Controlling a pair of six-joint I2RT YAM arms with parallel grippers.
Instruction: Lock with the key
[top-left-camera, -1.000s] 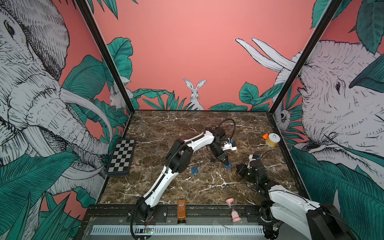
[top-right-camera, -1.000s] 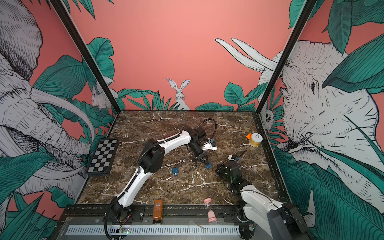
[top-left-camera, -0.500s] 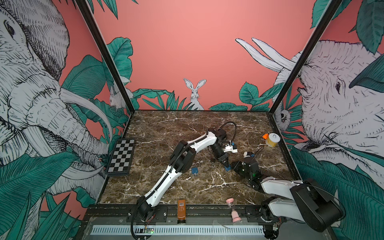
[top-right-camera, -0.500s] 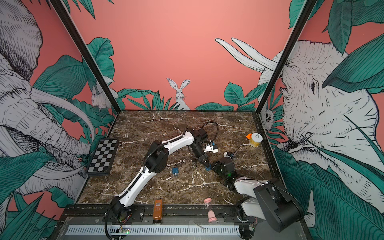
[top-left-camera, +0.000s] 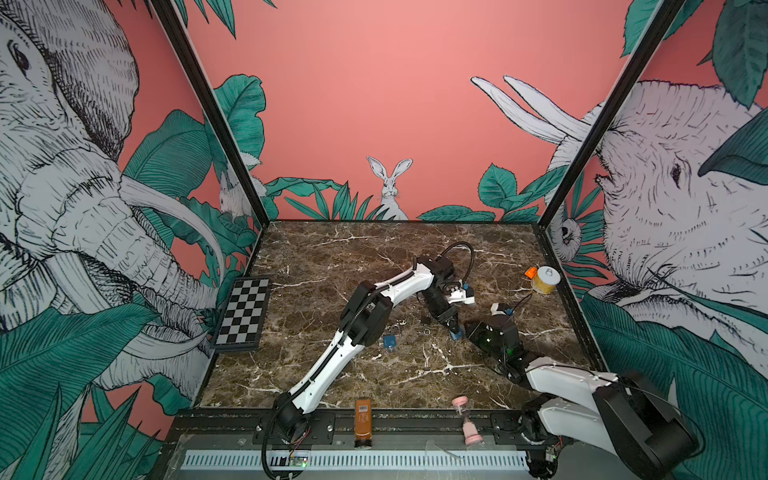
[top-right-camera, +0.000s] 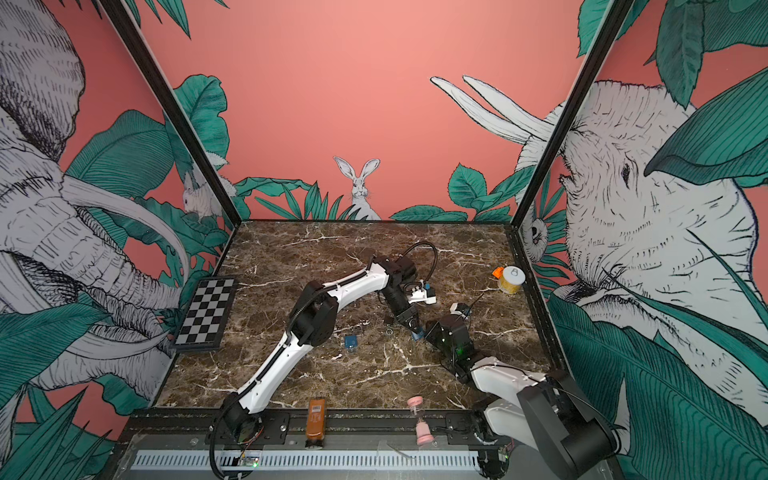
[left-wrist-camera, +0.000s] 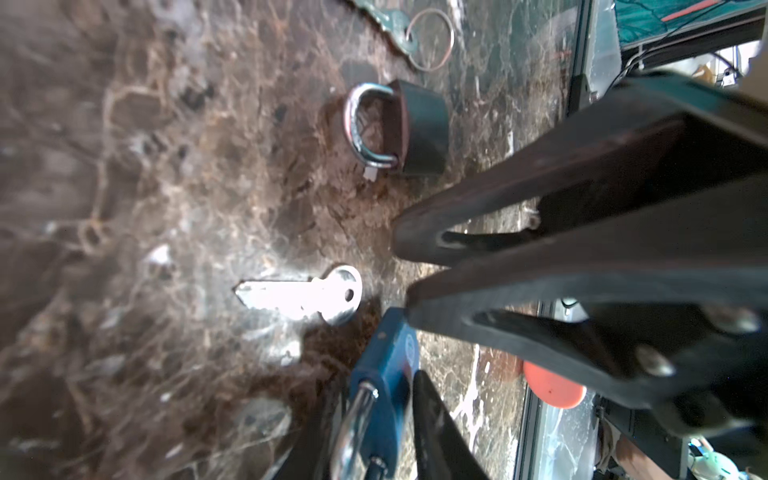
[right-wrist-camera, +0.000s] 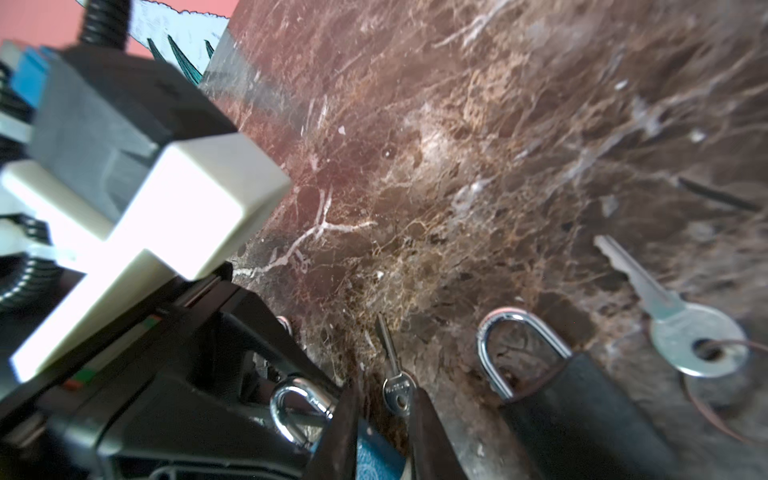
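A blue padlock stands on edge between the fingers of my left gripper, now open wider than the lock, its steel shackle pointing back into the jaws. A small silver key lies flat on the marble just past the tips of my right gripper, whose jaws stand a little apart. In the right wrist view the key rests at the tips of the right gripper, beside the blue lock. In both top views the left gripper and right gripper meet tip to tip.
A black padlock and a second key on a wire ring lie close by. Another blue padlock lies by the left arm. Checkerboard left, yellow spool right, orange bottle and pink hourglass at the front rail.
My right gripper has come in from the right until its tips meet the left gripper's tip. The left arm has shifted only slightly.
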